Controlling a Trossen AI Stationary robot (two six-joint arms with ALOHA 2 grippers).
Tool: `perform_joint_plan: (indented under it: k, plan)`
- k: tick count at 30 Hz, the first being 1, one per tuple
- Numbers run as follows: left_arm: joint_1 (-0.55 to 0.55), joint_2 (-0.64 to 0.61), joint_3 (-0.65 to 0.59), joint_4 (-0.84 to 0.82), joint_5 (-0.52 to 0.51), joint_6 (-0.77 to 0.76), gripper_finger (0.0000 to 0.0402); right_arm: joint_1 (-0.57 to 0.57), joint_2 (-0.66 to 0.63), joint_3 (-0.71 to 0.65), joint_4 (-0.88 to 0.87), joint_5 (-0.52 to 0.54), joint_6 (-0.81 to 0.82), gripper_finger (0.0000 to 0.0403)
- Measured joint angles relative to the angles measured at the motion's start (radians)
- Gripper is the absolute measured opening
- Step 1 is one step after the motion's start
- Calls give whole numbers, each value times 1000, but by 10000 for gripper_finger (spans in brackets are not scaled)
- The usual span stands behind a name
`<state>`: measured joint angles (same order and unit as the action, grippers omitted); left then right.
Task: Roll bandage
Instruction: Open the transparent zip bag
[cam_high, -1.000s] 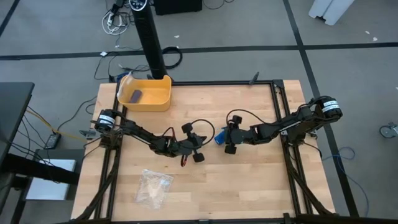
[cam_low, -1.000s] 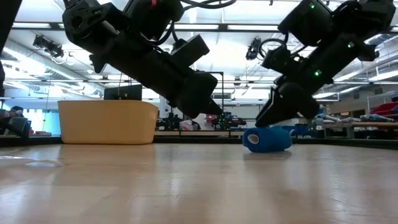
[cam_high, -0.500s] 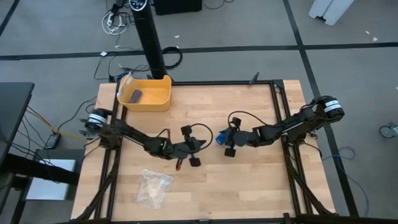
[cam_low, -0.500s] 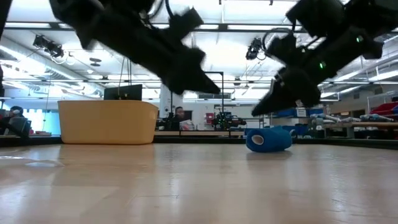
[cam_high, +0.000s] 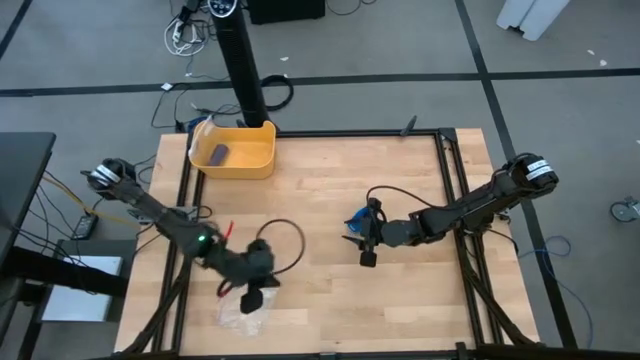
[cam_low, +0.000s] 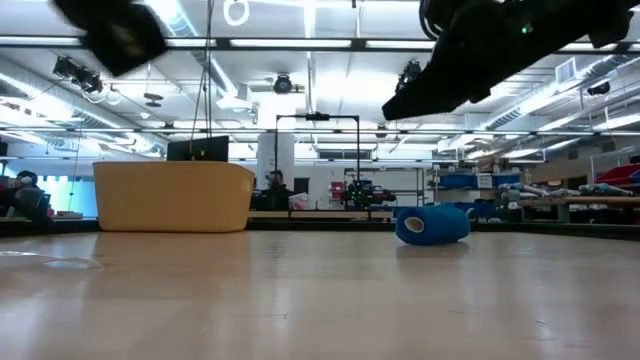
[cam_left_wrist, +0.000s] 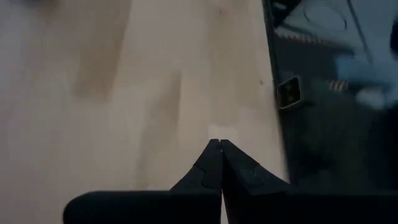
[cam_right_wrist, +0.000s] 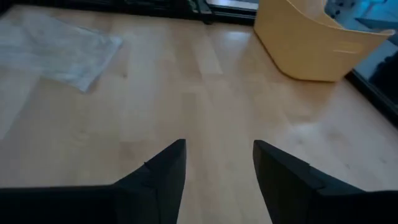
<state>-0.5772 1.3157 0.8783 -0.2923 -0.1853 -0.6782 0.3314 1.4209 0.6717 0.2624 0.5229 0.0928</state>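
Observation:
The bandage (cam_high: 355, 222) is a bright blue roll lying on its side on the wooden table (cam_high: 330, 170), right of the middle; the low view shows it (cam_low: 432, 224) resting there alone. My right gripper (cam_high: 364, 238) hangs open above it (cam_low: 440, 85), touching nothing; in its wrist view the fingers (cam_right_wrist: 217, 149) stand apart over bare wood. My left gripper (cam_high: 252, 296) hovers over the clear plastic bag (cam_high: 232, 312) near the front left, with its fingers (cam_left_wrist: 219, 146) shut on nothing.
A yellow bin (cam_high: 262, 165) at the far left holds a small dark purple block (cam_high: 220, 153); it also shows in the low view (cam_low: 175, 195) and the right wrist view (cam_right_wrist: 317, 43). The crinkled bag (cam_right_wrist: 62, 46) lies flat on the wood.
My left gripper has swung away from the table's middle toward the near left, rising and turning, and stays shut. My right gripper has lifted off the top of the bandage and now hangs clear above it. The roll stays on the table.

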Motion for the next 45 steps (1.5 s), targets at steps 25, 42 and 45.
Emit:
perform_joint_plan:
  k: [25, 42, 45]
  plan:
    - [-472, -21, -270, -318, -150, -1212, 135, 159, 0, 0, 24, -2, 177, 187]
    - [-473, -22, -407, -121, -254, -1236, 140, 173, 1, 0, 65, -29, 177, 183]
    - [-474, -19, -464, 0, -315, -1233, 130, 173, 1, 0, 135, -69, 195, 177]
